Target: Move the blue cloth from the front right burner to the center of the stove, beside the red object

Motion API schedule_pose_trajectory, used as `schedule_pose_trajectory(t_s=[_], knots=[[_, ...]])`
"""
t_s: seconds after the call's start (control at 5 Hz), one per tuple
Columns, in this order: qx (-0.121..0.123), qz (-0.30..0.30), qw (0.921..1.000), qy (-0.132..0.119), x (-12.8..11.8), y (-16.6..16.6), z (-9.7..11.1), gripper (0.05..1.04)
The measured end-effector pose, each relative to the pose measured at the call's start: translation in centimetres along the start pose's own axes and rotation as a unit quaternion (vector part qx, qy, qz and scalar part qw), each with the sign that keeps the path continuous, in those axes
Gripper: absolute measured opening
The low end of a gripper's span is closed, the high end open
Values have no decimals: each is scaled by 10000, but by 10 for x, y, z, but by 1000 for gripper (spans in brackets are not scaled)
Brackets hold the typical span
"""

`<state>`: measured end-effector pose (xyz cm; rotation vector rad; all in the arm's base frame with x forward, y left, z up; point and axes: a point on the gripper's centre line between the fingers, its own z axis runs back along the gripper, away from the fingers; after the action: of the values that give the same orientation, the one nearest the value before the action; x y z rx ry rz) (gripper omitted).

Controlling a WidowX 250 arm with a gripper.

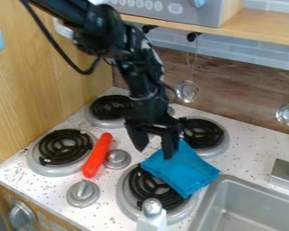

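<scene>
Gripper (153, 152): centre, fingers spread wide, gripping nothing; one tip overlaps the blue cloth (186, 169), contact unclear.
White object (151, 222): silver-topped, bottom edge, cut off.
Sink (208, 203): lower right, cut off.
Front burner (144, 187): lower centre, partly hidden under the cloth, which lies right of centre.
Red object (97, 155): left of centre, beside a knob (117, 159); identity unclear.
Back burner (214, 135): right of centre, partly hidden behind the gripper.
Ladles (187, 91): hanging, upper right.
</scene>
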<state>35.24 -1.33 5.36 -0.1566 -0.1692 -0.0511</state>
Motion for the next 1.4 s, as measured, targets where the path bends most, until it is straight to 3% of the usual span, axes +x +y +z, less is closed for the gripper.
schedule_pose_trajectory(t_s=[0.6,0.8,1.0,1.2,1.4], knots=[[335,-510,9981,-42,19,-17,-24,1001],[460,-537,9975,-45,24,-18,-31,942],[626,-396,9973,24,26,-12,-46,658],[701,-256,9972,-69,28,-9,-46,374],[791,-188,9967,-76,29,-6,-46,153]])
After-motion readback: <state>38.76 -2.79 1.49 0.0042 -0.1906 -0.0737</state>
